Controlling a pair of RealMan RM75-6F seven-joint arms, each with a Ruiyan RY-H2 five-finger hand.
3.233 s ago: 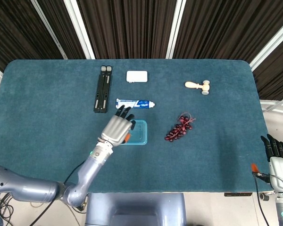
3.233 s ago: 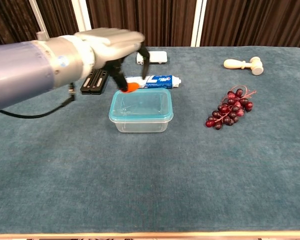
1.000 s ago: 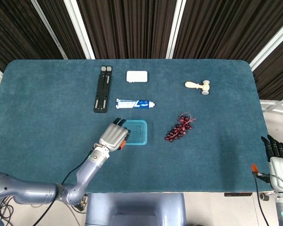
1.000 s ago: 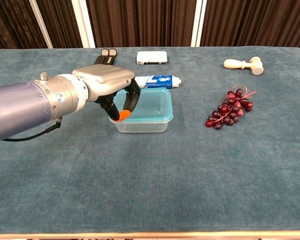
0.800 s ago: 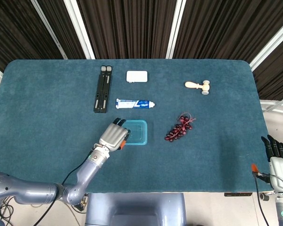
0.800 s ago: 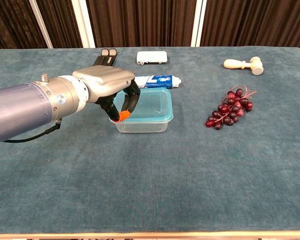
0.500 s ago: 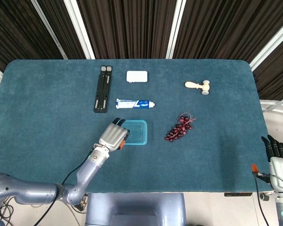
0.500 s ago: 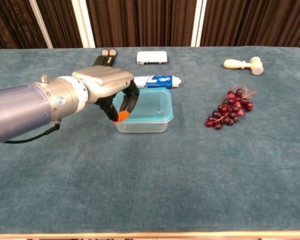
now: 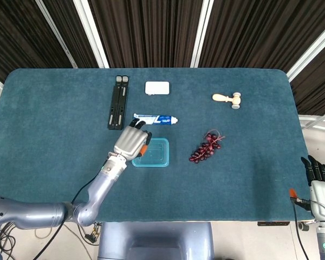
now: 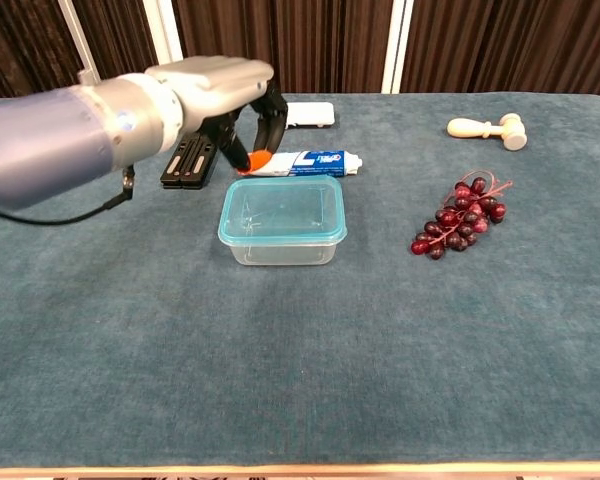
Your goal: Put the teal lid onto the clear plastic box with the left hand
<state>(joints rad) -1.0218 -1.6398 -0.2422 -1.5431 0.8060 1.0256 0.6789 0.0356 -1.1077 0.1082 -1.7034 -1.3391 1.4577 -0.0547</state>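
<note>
Teal lid sits on the clear plastic box; left hand hovers at its 11 o'clock, fingers loosely curled, empty; teal felt table, dark curtains behind

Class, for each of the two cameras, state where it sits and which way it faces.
Head view: high above, looking steeply down at the blue table; shows left hand, right hand at the edge.
Chest view: low at the near edge, facing across; shows only left hand.
Both share the teal-lidded clear plastic box.

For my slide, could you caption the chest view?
Left hand hovers empty above the teal lid, seated on the clear plastic box.
</note>
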